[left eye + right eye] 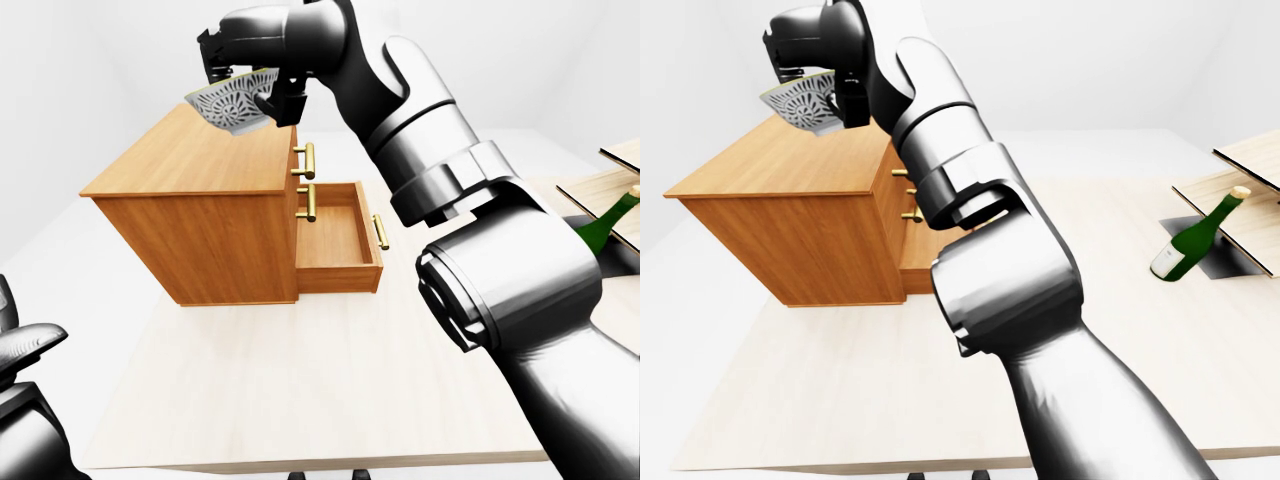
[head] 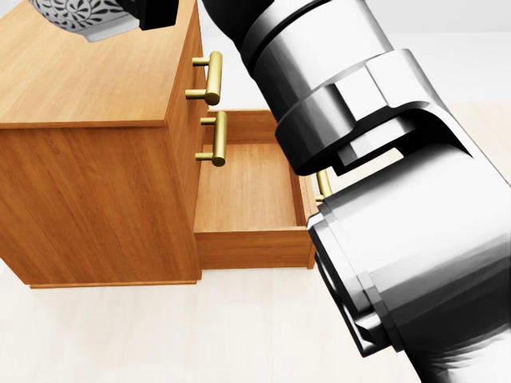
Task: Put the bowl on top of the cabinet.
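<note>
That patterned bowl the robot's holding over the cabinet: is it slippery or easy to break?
The bowl looks like patterned ceramic, so probably stiff and breakable if dropped. The right hand grips it by the rim and it hangs tilted, so it might slip. Its rounded underside could rock once on the cabinet.

The bowl (image 1: 232, 102) is held by the right hand (image 1: 250, 70) above the cabinet (image 1: 190, 160). Directly under the hand, bare wood is offered across the whole top. Lower down and to the hand's right in the left-eye view, passage is barred by two brass handles (image 1: 309, 160) and the open drawer (image 1: 336, 235), jutting over the table (image 1: 300, 380). A bottle (image 1: 1195, 238) is seen well off to the right, far from the hand.
</note>
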`<state>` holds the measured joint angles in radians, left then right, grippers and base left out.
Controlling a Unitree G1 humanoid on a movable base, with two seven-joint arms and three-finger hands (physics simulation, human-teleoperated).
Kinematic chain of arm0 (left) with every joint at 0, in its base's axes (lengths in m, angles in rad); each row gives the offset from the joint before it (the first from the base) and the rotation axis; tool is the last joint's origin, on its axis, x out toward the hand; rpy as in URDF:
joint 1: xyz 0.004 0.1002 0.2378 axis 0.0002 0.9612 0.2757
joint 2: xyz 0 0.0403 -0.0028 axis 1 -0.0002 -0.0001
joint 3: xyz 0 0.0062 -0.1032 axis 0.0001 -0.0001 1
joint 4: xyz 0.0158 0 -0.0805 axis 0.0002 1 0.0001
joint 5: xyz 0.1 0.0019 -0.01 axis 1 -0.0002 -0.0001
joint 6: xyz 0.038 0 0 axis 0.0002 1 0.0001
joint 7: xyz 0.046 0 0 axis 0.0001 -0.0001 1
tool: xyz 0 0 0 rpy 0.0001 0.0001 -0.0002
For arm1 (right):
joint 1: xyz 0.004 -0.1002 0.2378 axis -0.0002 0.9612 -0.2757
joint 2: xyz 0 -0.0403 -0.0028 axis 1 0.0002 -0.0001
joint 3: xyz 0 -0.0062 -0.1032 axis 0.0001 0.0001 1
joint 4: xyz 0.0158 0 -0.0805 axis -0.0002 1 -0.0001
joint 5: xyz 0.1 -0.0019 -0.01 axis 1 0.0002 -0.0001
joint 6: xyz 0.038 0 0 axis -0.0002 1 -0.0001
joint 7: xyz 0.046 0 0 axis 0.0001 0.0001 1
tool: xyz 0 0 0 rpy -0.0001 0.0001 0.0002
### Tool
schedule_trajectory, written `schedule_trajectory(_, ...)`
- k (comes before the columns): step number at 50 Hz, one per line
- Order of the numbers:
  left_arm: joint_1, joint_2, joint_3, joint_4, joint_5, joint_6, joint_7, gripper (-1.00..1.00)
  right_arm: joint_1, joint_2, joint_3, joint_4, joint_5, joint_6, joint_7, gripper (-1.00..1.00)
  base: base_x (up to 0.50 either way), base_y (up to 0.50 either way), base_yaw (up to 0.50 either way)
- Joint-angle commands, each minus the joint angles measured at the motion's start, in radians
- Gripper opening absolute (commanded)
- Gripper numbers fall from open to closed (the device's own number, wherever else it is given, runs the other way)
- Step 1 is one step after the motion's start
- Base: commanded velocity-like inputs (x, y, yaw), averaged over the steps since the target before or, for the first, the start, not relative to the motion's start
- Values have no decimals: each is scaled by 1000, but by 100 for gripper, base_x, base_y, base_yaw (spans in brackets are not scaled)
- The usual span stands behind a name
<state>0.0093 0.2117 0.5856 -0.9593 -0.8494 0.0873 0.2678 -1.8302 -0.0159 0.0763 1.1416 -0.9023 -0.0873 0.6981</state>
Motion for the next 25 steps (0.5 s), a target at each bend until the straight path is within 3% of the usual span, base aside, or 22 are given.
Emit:
schedule_trajectory(1,-1,0,-1,-1,-1,0,3,100,-3,-8,-14,-5,19,0,0,-100,0,0,0)
schedule_trajectory(25,9,-10,-5,-14,6,0,-6,100,27,2,-6,-30,22,0,0,-100,0,0,0)
